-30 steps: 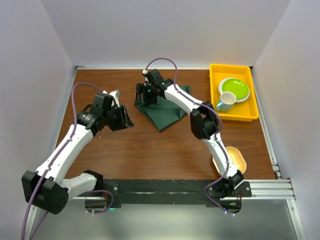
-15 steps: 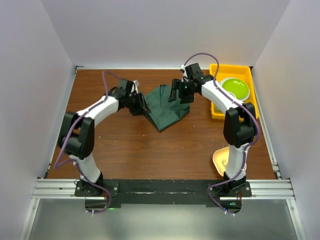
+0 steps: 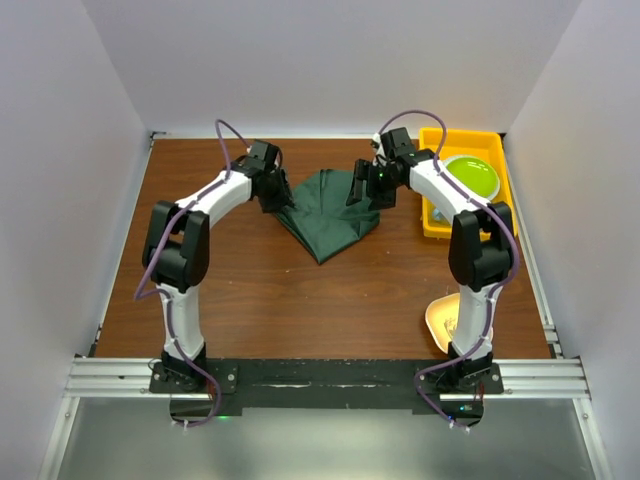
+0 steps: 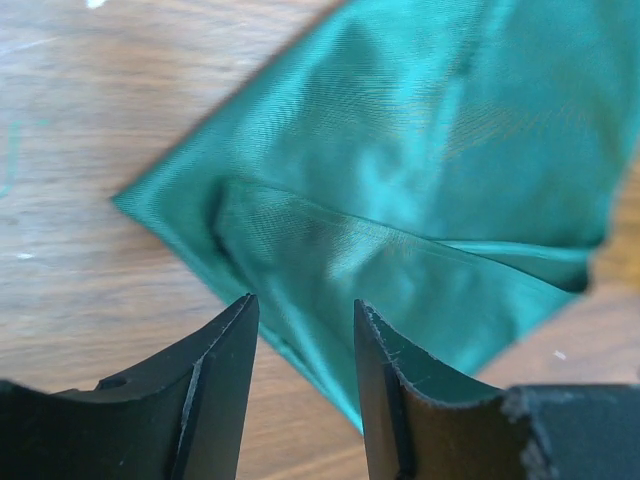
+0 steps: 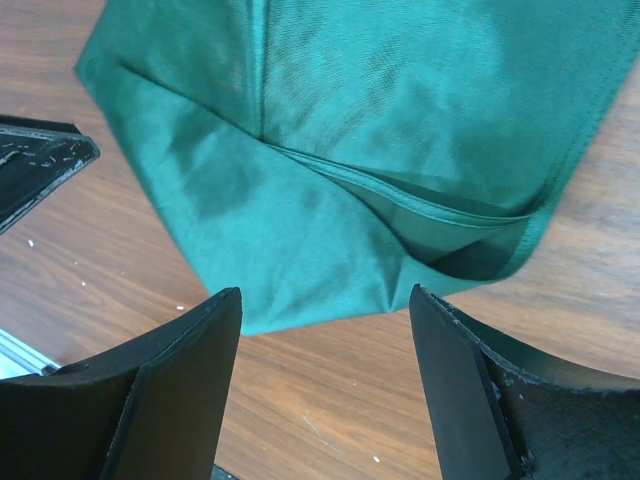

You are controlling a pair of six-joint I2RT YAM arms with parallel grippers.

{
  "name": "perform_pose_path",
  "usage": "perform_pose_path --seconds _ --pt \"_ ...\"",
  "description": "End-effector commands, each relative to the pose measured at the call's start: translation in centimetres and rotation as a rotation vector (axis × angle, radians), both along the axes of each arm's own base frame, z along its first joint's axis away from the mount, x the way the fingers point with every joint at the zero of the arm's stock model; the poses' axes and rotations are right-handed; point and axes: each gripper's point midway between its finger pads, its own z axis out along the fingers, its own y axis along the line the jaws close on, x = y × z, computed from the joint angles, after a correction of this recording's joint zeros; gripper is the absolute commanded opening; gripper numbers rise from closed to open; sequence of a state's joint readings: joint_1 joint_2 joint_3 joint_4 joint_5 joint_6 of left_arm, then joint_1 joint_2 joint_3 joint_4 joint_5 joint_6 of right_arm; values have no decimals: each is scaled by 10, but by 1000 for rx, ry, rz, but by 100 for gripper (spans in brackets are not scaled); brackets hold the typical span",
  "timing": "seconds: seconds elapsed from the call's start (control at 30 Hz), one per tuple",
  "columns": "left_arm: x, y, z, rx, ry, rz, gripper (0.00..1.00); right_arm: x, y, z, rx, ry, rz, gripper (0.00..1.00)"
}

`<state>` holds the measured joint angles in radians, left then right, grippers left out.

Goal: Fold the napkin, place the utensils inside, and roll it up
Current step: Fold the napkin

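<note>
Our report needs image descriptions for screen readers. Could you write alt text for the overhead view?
A dark green napkin lies on a wooden table, the left gripper at its left edge and the right gripper at its right edge. A yellow tray holding a green plate sits at the far right.

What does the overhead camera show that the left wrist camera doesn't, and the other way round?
Only overhead: both whole arms, the right hand, a yellow tray holding a green plate, and a pale dish near the right base. Only left wrist: up close, the overlapping layers of the napkin, seen between the open fingers of the left hand. Both: that dark green napkin lying on the brown table.
</note>
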<state>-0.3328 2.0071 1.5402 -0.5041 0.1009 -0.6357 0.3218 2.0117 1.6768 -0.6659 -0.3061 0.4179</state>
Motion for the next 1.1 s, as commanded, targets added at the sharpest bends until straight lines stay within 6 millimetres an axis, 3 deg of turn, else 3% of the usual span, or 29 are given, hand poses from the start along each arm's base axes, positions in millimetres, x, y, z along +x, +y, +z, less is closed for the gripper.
perform_pose_path --seconds 0.0,0.23,0.53,0.8,1.07 --pt "15 23 1 118 -19 94 48 7 -2 9 2 -10 -7 72" --pt "19 31 -10 169 -3 119 46 6 -9 2 11 2 -18 71" --pt "27 19 -11 121 -24 92 37 6 -9 -5 10 11 -15 71" --pt "32 8 -17 88 -30 71 37 3 -10 -13 7 26 -11 70" --pt "28 15 -12 112 -30 86 18 4 -10 -24 10 53 -11 65"
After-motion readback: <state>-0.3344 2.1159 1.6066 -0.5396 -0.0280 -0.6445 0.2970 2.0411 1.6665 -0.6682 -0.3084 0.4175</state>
